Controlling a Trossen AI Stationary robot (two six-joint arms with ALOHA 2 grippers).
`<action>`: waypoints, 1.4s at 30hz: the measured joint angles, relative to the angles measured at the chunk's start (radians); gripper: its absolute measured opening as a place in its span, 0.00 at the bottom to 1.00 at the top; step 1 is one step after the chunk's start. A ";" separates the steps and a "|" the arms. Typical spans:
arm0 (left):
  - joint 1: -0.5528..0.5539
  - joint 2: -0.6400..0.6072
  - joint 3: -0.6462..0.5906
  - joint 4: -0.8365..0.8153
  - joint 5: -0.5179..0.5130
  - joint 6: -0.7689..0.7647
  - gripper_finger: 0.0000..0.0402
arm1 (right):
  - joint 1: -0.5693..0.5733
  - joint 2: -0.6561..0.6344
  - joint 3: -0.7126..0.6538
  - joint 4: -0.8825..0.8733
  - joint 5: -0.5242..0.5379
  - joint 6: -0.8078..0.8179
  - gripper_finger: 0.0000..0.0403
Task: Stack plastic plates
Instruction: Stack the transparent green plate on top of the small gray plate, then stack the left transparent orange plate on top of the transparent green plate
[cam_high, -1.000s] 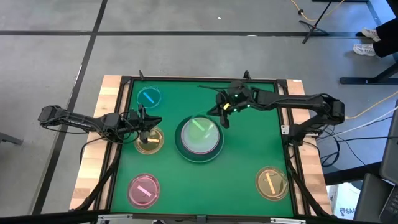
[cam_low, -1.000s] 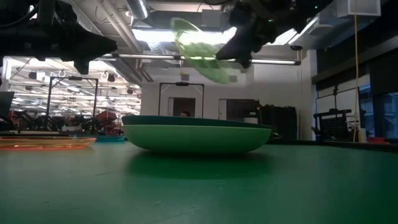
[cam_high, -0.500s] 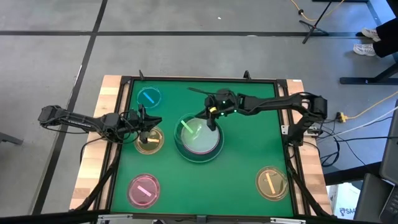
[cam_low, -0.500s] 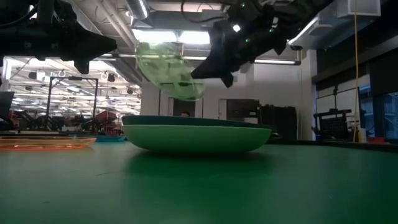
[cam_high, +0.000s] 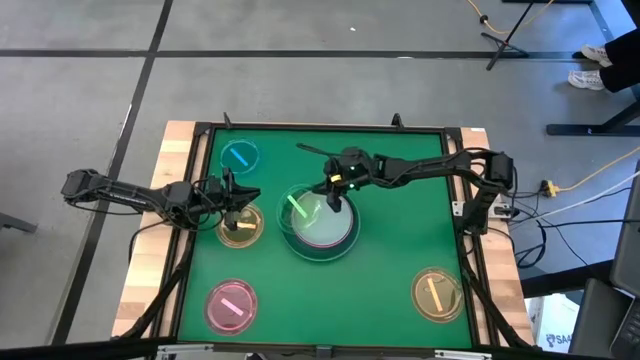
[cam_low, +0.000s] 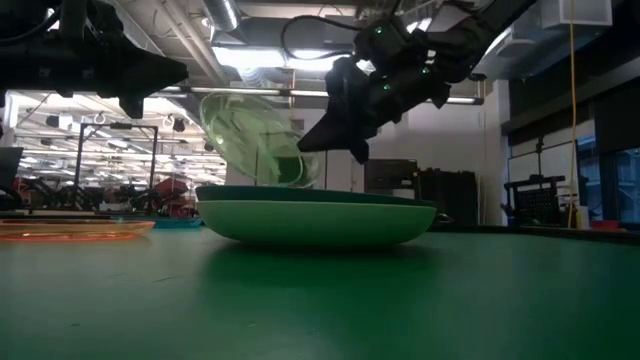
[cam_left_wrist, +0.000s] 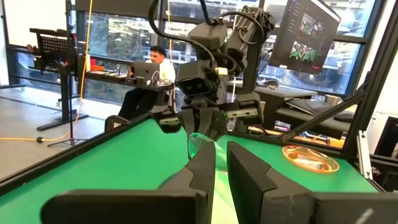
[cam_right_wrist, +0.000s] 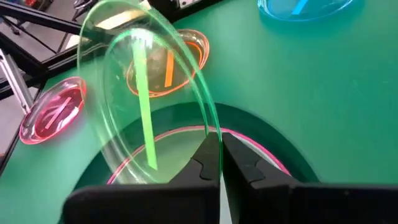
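A stack of plates (cam_high: 320, 225) sits mid-table: a dark green rim (cam_right_wrist: 261, 124) outside, a pink rim (cam_right_wrist: 186, 132) inside it. My right gripper (cam_high: 335, 195) is above the stack's far side, shut on a small translucent green plate (cam_high: 305, 206) with a green bar. My left gripper (cam_high: 235, 195) waits above a small orange plate (cam_high: 240, 226) at the table's left, its fingers (cam_left_wrist: 208, 165) close together with only a slit between them. Three more small plates lie flat on the mat: blue (cam_high: 240, 155), pink (cam_high: 232, 305) and yellow-orange (cam_high: 437, 292). My right gripper pinches the translucent green plate by its rim (cam_right_wrist: 208, 127) between the two fingers. It slants down from the table's far right. The plate (cam_low: 255, 140) is held at a slant over the stack. Whether its lower edge (cam_low: 290, 183) touches the stack, I cannot tell.
A raised dark frame (cam_high: 320, 128) borders the green mat, with wooden table edges (cam_high: 150, 260) outside it. Open mat lies between the stack and the yellow-orange plate. A person sits at a desk beyond the table (cam_left_wrist: 152, 65).
My right gripper has carried the translucent green plate toward the table's left and near edge and down toward the stack. The plate is still at a slant, and its lower edge has sunk to the stack's rim level.
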 joint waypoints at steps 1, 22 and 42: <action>0.000 0.000 0.000 0.000 0.000 -0.001 0.09 | 0.000 0.001 0.000 -0.019 -0.004 0.000 0.00; 0.000 0.000 0.000 -0.001 0.000 0.001 0.09 | -0.002 -0.004 0.000 -0.270 0.139 -0.035 0.04; 0.000 0.000 0.000 0.001 -0.071 -0.002 0.09 | 0.162 -0.185 0.000 -0.377 0.206 -0.276 0.42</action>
